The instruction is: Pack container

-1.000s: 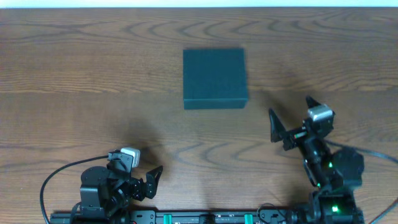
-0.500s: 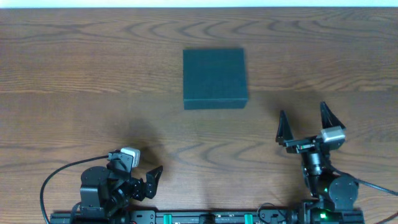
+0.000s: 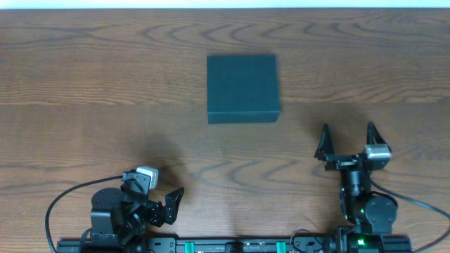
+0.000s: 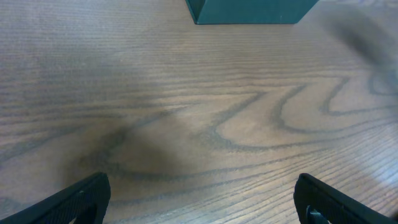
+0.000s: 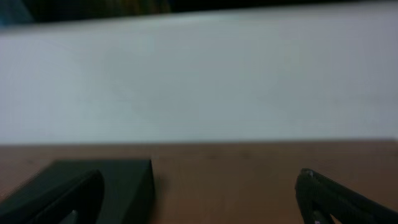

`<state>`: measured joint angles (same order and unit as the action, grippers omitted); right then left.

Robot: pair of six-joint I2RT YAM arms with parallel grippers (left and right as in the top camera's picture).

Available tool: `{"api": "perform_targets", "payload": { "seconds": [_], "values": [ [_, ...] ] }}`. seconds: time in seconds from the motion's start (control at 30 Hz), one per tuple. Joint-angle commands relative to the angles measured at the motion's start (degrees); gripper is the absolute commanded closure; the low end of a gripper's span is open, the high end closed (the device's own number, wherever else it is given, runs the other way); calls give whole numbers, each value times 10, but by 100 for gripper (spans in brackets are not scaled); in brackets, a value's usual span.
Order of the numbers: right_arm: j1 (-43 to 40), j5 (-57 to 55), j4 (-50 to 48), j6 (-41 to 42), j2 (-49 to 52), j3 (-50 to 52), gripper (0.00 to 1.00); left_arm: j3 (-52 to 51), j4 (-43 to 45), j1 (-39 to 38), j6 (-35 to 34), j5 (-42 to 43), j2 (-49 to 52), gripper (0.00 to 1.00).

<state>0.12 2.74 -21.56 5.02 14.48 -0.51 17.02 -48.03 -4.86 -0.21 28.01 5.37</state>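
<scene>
The container (image 3: 243, 88) is a dark teal square box with its lid shut, lying flat on the wooden table a little behind the middle. My right gripper (image 3: 347, 130) stands open to the box's near right, apart from it, with nothing between its fingers. In the right wrist view the container (image 5: 124, 177) shows low at the left, partly behind the left finger (image 5: 62, 199) of the open right gripper (image 5: 199, 186). My left gripper (image 3: 169, 204) is tucked at the near left edge, open and empty. In the left wrist view the left gripper (image 4: 202, 183) has bare wood between its fingers, and the container (image 4: 249, 9) shows at the top edge.
Both arm bases and a black rail (image 3: 232, 246) line the table's near edge. A black cable (image 3: 60, 204) loops at the near left and another (image 3: 422, 204) at the near right. A white band (image 3: 225, 3) runs beyond the table's far edge.
My right arm has swung right and drawn back toward the near edge, its open gripper now pointing straight away. The left arm and the container have not moved.
</scene>
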Motion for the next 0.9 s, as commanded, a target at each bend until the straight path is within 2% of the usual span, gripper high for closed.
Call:
{"api": "perform_targets", "payload": {
  "seconds": [0.0,0.33,0.4,0.87],
  "values": [
    [-9,-12,31,7,-3,2,1,0,-2,3,-2,-4,-3,5],
    [-9,-19,252,9,-3,2,1,0,-2,3,-2,-4,-3,5],
    [-9,-17,258,32,2,2,1,0,-2,3,-2,-4,-3,5],
    [-9,-25,258,26,8,2,1,0,-2,3,-2,-4,-3,5]
  ]
}}
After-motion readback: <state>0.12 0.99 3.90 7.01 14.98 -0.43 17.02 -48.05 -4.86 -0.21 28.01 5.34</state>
